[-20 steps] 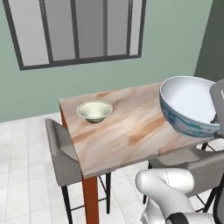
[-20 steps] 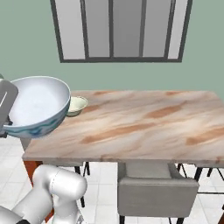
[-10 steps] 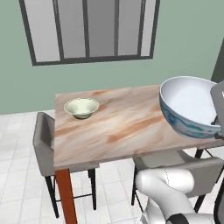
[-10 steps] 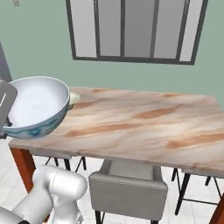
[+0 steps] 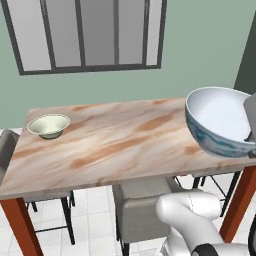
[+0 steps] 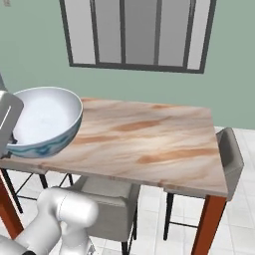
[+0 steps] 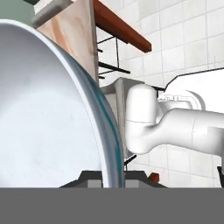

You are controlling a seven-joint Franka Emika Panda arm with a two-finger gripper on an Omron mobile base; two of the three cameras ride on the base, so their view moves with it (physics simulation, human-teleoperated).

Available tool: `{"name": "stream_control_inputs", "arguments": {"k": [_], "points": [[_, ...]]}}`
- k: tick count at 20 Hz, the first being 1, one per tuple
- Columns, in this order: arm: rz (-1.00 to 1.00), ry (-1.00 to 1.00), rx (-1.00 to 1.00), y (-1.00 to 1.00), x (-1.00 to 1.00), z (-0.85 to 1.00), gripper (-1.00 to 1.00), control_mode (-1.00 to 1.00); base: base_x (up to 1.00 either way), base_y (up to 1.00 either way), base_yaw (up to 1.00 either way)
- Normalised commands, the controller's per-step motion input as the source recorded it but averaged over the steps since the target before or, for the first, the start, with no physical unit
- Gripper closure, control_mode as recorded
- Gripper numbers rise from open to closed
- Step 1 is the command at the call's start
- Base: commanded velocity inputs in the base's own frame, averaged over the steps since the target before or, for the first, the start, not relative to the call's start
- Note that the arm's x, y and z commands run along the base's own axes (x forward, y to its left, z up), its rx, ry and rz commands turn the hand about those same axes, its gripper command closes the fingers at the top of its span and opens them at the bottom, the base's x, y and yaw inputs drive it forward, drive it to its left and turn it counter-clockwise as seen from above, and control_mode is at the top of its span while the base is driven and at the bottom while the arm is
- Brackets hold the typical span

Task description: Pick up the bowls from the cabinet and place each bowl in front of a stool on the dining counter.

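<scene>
In the left base view, a cream bowl [image 5: 48,125] sits at the upper left on the dining counter [image 5: 115,145], a stool [image 5: 145,210] below its near edge. At right, the gripper [image 7: 114,181] pinches the blue-patterned bowl [image 5: 217,120] by its rim, above the counter's end.

A sage-green wall [image 5: 200,55] backs the room, with a dark-framed window [image 5: 90,35] of tall frosted panes set in it. The floor [image 6: 149,219] is laid in white square tiles with pale grout, evenly lit.
</scene>
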Motion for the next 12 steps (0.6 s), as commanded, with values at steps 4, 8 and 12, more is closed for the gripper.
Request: {"name": "stream_control_inputs", "arguments": {"k": [4,8,12], "points": [[0.18,0.12,0.14,-0.81,0.96,-0.25,1.00,-1.00,0.00,0.00,0.00],[0.32,0.17,0.12,-0.55,1.00,-0.38,1.00,-1.00,0.00,0.00,0.00],[0.34,0.20,0.01,-0.05,1.00,-0.57,1.00,-1.00,0.00,0.00,0.00]]}}
